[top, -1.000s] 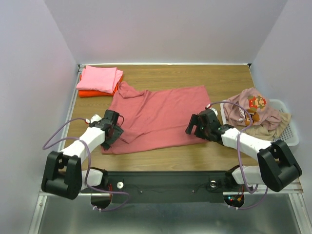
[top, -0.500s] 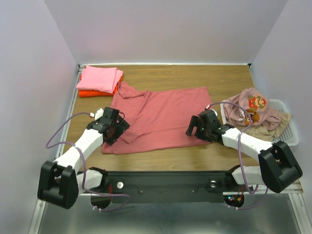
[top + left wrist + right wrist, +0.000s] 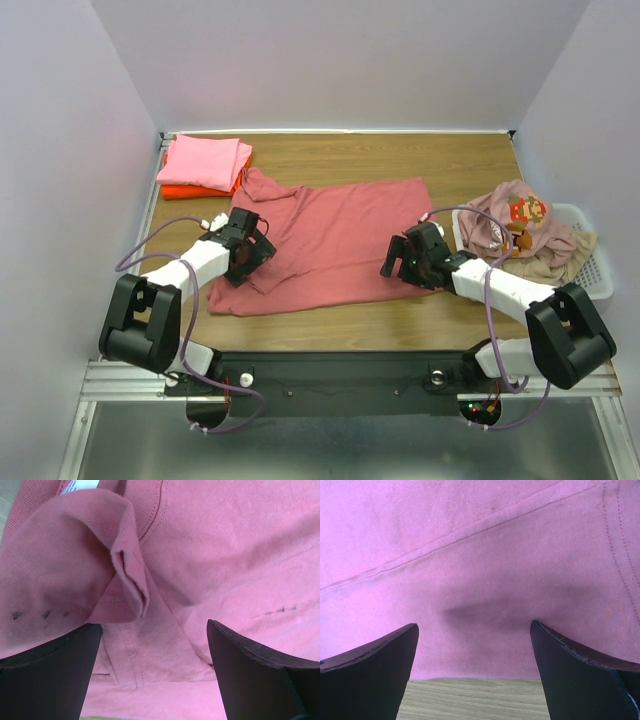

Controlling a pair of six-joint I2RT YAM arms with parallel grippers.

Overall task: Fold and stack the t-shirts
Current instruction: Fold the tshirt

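Left gripper [image 3: 250, 252] and right gripper [image 3: 400, 260] both spread, low over rose-red t-shirt [image 3: 340, 235] lying flat on table [image 3: 460, 160]; contact unconfirmed. Risk: left jaws catching the bunched sleeve [image 3: 127, 575], dragging extra layers and skewing the fold.

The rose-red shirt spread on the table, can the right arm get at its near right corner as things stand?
Probably yes. The right arm hangs over the rose-red shirt at that corner with jaws open; its wrist view shows only cloth and a strip of table between them, nothing blocking.
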